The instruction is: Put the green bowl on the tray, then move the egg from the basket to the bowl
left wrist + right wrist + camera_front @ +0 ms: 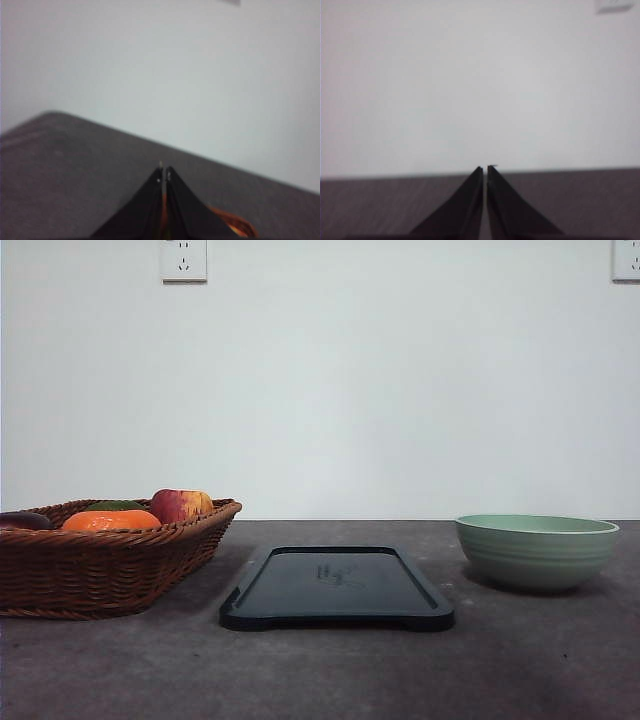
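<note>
Bowl, pale sage-green ridged ceramic (537, 550), sits on grey table (320, 670) right of flat dark navy rectangular plastic tray (337, 588), apart from it. Brown woven wicker basket (100, 565) left of tray, holding red-yellow apple (181, 505) and orange fruit (110, 521); egg not discernible. Left gripper (164, 176) pressed closed, empty. Right gripper (485, 171) likewise closed, empty, above table.
</note>
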Controlling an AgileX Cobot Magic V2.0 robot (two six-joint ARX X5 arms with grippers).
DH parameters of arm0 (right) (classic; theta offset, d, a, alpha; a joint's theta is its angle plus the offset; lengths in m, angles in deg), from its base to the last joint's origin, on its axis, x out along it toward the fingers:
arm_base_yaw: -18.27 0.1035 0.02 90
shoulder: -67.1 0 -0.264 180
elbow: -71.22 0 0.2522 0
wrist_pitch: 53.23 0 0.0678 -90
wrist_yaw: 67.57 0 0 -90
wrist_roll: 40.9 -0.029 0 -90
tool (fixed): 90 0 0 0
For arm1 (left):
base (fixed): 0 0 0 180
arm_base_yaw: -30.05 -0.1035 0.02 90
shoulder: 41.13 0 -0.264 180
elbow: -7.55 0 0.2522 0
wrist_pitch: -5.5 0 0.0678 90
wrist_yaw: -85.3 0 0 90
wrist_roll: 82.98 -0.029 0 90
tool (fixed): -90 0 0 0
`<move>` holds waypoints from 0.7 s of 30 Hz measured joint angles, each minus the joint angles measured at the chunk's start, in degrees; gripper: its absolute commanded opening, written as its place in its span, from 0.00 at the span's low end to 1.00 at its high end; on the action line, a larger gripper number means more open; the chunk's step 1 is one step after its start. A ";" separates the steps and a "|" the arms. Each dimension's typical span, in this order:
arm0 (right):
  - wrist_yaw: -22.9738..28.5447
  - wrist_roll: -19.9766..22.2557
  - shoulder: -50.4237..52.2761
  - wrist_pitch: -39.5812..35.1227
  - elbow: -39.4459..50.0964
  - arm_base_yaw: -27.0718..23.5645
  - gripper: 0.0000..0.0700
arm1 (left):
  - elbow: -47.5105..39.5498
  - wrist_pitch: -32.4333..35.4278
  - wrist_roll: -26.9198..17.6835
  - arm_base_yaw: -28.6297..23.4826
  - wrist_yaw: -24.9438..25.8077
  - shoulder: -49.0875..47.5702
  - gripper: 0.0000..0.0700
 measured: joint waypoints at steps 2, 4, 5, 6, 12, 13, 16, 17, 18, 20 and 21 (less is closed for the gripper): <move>-1.97 0.66 -4.18 4.74 -3.63 0.00 0.01 | 4.23 -3.29 -0.05 0.04 2.48 3.79 0.00; -3.68 1.99 -7.90 10.24 -7.10 0.00 0.01 | 8.50 -7.04 -0.39 0.04 6.02 7.88 0.00; -4.22 2.79 -9.72 13.29 -8.95 0.00 0.01 | 10.42 -9.10 -0.71 0.04 8.12 9.93 0.00; -4.73 3.48 -11.34 16.04 -10.62 0.00 0.01 | 11.91 -10.75 -1.06 0.04 9.74 11.56 0.00; -5.14 5.76 -20.05 31.10 -18.81 0.00 0.01 | 21.09 -23.10 -3.50 0.05 18.67 20.91 0.00; -5.14 5.88 -21.21 33.12 -19.69 0.00 0.01 | 22.44 -25.26 -4.17 0.06 19.28 22.11 0.00; -5.14 6.01 -24.35 39.26 -21.98 0.00 0.01 | 26.21 -32.46 -6.82 0.07 20.09 25.39 0.00; -5.16 6.03 -25.27 41.24 -22.66 0.00 0.01 | 27.14 -34.54 -7.88 0.06 20.11 26.29 0.00; -5.20 6.06 -25.98 42.74 -23.15 0.00 0.01 | 28.13 -36.97 -9.06 0.04 20.12 27.25 0.00; -5.34 6.16 -27.10 45.19 -23.71 0.00 0.01 | 30.09 -41.41 -11.79 0.04 20.38 29.31 0.00; -5.36 6.25 -27.46 46.08 -23.79 0.00 0.01 | 30.68 -42.71 -12.84 0.07 20.59 30.05 0.00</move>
